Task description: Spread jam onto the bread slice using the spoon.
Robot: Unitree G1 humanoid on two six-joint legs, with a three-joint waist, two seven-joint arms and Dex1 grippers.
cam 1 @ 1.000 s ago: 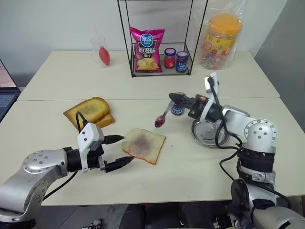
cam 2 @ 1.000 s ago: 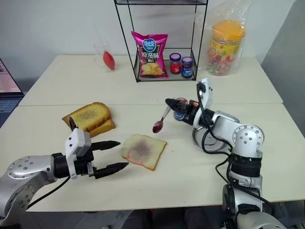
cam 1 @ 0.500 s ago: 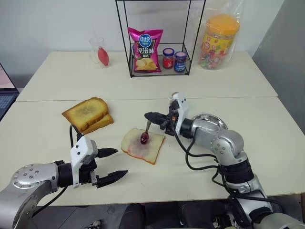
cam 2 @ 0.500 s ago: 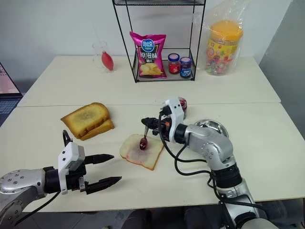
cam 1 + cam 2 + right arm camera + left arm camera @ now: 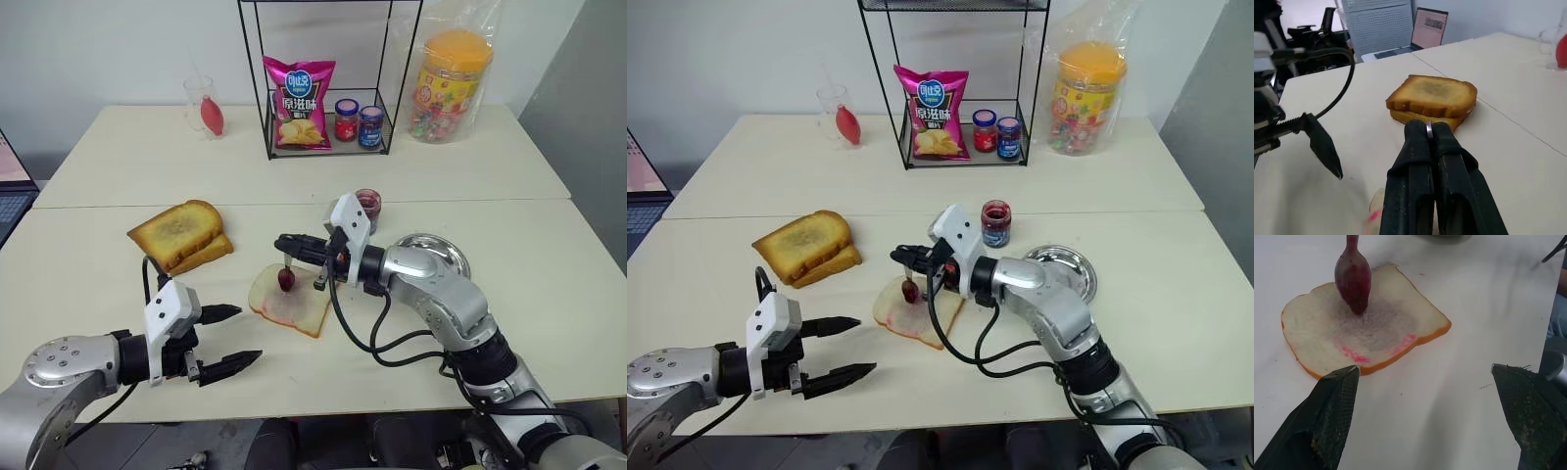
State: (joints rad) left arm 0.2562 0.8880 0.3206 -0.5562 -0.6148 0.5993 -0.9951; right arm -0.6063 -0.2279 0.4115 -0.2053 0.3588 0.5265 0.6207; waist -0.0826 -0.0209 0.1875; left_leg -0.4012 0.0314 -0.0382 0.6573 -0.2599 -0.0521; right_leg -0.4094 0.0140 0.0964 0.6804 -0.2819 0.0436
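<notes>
Right gripper (image 5: 284, 243): two black fingers pressed together on the handle of the small slim silver metal spoon (image 5: 286, 271), pointing across the table toward the robot's left. Spoon hangs nearly upright below the fingertips, bowl down and coated in dark red jam. In the left wrist view the bowl tip (image 5: 1353, 280) meets the purplish stain at the middle of the pale white, squarish bread slice with a thin tan crust (image 5: 293, 303). A pink-red streak of jam curves along the near side of that stain.

Left gripper (image 5: 231, 338): black fingers spread wide, nothing between them, held low over the pale tabletop (image 5: 88, 274) on the robot's left, fingertips aimed at the bread slice, near it but apart from it.

Bread slice lies flat on the near table, between the two grippers. Small clear glass jar of dark red-purple jam with a blue label (image 5: 367, 209), lid off, stands behind the right forearm, beside the round shiny metal plate (image 5: 437, 251).

Two golden-brown toasted slices (image 5: 182, 234), stacked, lie beyond the left gripper.

On the far table: black wire rack (image 5: 329, 83) holding a pink crisp packet (image 5: 299, 102) and two small lidded jars, one red and one blue, both with blue caps (image 5: 370, 126). Left of it a clear glass with something red inside (image 5: 207, 110); right of it a large orange-lidded tub in a clear bag (image 5: 449, 81).
</notes>
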